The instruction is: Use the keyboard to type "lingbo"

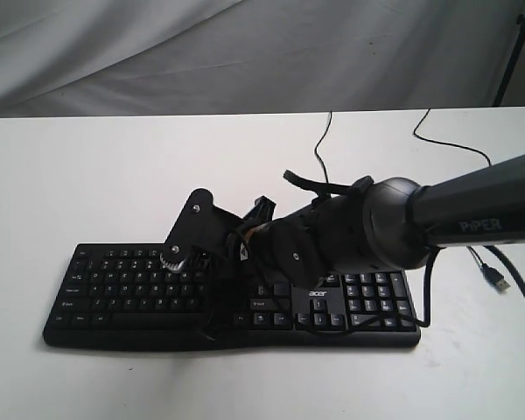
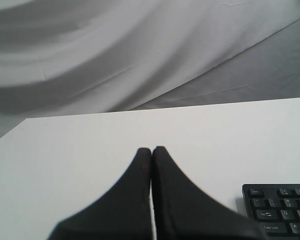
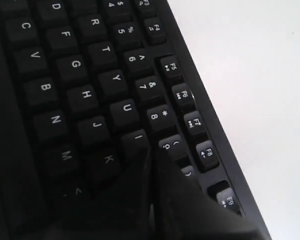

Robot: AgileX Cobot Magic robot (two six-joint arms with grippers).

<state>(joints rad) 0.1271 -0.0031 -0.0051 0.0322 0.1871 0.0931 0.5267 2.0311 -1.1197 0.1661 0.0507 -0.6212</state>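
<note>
Exterior view shows the white tabletop (image 1: 87,175) carrying the keyboard (image 1: 122,293), which lies flat toward the edge nearest the camera, its cable (image 1: 319,144) running off to the far side. Over it the right arm (image 1: 472,214) reaches across from the right, so that the right pincer (image 3: 152,149) hangs above the letter block rather than the number pad. In the right wrist view that pincer is pressed together into one blunt point, holding nothing. The point sits at the edge of the I key (image 3: 138,137), on the side next to the 9 key (image 3: 171,145). Whether it touches or presses the cap cannot be told. The left pincer (image 2: 151,150) is likewise pressed together and empty, over bare tabletop beside the keyboard's Esc corner, apart from the keys. Judging from where the point stands, the step in hand is the "i" of the word. To do it well, the point should shift a little toward the middle of the I key, away from the 9 key and clear of U (image 3: 126,107) and K (image 3: 108,160). It should then go straight down, briefly, and lift fully off, since a slanted or lingering press could catch a neighbour or repeat the letter. N (image 3: 55,120), two rows toward the space bar, is the following letter.
</note>
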